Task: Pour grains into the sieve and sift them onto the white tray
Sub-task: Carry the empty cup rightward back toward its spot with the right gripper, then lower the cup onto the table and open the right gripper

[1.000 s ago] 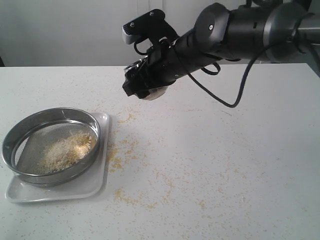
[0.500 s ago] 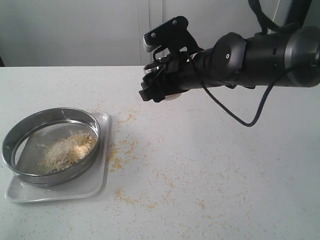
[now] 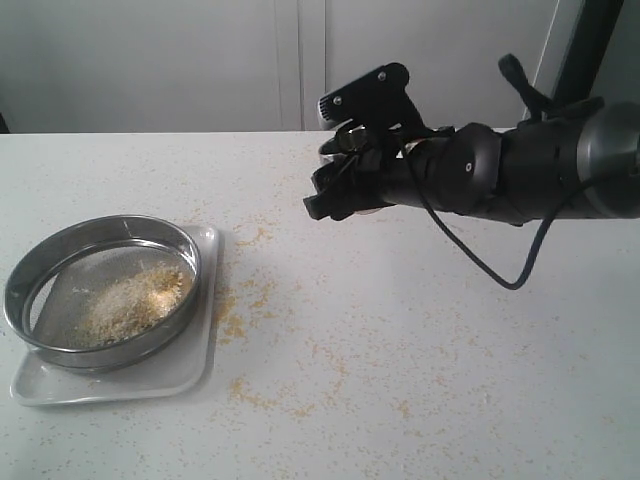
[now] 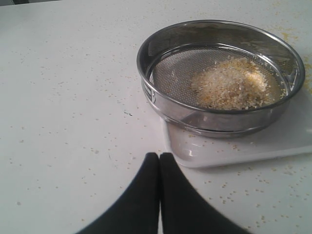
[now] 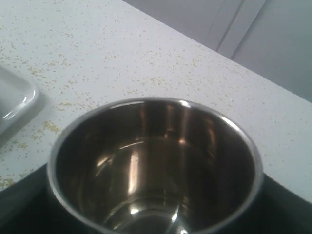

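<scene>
The sieve [image 3: 192, 262] stands on the white tray [image 3: 150, 378] at the left, with a pile of grains [image 3: 132, 302] on its mesh. Over the middle of the table, well right of the sieve, my right gripper [image 3: 342, 192] is shut on a small steel cup [image 5: 156, 165]. The inside of the cup shows empty. In the left wrist view the sieve [image 4: 146, 90], the grains [image 4: 231, 83] and the tray [image 4: 234, 148] lie just ahead of my left gripper [image 4: 159, 157]. That gripper is shut with nothing between its fingers and is off the tray's near corner.
Spilled grains [image 3: 250, 300] are strewn over the white table [image 3: 470, 340], thickest just right of the tray. One corner of the tray [image 5: 14, 97] shows in the right wrist view. The table's far edge meets a pale wall behind.
My right arm has carried the cup to the right, away from the sieve. The sieve, the tray and the pile of grains have not moved.
</scene>
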`<action>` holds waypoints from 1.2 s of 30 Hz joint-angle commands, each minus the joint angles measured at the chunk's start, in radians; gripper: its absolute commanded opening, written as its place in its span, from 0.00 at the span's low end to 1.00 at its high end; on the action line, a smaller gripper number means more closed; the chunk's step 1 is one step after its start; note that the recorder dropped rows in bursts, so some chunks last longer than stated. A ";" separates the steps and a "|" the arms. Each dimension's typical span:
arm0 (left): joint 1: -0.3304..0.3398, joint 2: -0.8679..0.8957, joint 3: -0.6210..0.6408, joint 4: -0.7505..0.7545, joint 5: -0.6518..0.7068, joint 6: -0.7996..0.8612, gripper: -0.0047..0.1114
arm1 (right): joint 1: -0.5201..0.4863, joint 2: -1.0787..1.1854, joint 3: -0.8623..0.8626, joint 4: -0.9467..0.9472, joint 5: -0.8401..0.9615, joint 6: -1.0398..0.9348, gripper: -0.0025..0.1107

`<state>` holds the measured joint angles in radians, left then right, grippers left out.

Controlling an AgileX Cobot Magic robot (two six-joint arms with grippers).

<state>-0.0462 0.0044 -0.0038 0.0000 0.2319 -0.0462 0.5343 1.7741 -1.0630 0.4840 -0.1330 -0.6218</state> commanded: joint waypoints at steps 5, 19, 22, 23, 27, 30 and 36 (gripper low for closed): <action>0.005 -0.004 0.004 0.000 0.000 0.000 0.04 | 0.042 -0.015 0.005 -0.484 -0.100 0.525 0.02; 0.005 -0.004 0.004 0.000 0.000 0.000 0.04 | -0.072 -0.013 0.113 -0.994 -0.500 1.004 0.02; 0.005 -0.004 0.004 0.000 0.000 0.000 0.04 | -0.113 -0.013 0.154 -0.994 -0.563 1.004 0.02; 0.005 -0.004 0.004 0.000 0.000 0.000 0.04 | -0.129 -0.013 0.167 -0.994 -0.592 1.004 0.02; 0.005 -0.004 0.004 0.000 0.000 0.000 0.04 | -0.186 -0.001 0.205 -0.992 -0.684 1.022 0.02; 0.005 -0.004 0.004 0.000 0.000 0.000 0.04 | -0.215 0.016 0.218 -0.982 -0.695 1.025 0.02; 0.005 -0.004 0.004 0.000 0.000 0.000 0.04 | -0.245 0.060 0.226 -0.966 -0.696 1.026 0.02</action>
<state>-0.0462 0.0044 -0.0038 0.0000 0.2319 -0.0462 0.3073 1.8223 -0.8427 -0.4950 -0.7989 0.4000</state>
